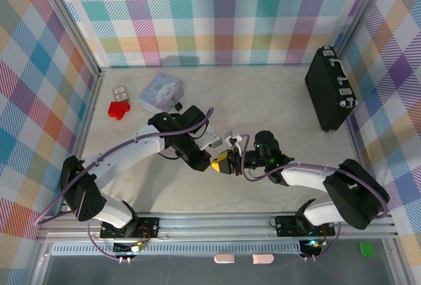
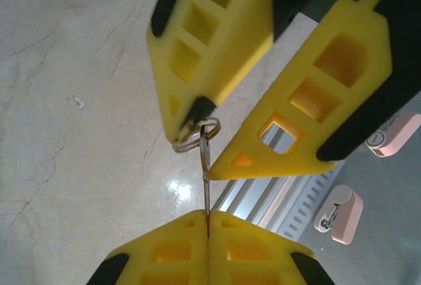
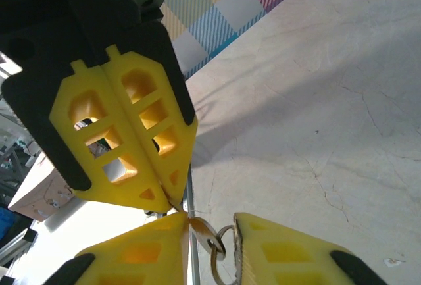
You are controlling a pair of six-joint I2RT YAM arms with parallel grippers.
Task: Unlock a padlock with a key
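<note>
pale veined stone-look surface (image 1: 276, 101) under everything. left gripper (image 2: 207, 224) and right gripper (image 3: 213, 226) meet tip to tip above it. pale blue tin (image 1: 160, 93) sits well apart from both jaws, off to their far left. tiny dark padlock (image 1: 176, 105) lies just beside the tin, untouched. thin silvery key blade (image 2: 205, 180) is clenched in the left jaws. small wire key ring (image 2: 195, 137) sits between the parted right jaws, can't tell if pinched. judged: key in hand, padlock not reached, inserting and turning all left to do.

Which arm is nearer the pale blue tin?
Left. The left arm passes just in front of the tin; the right arm lies farther right across the table.
</note>
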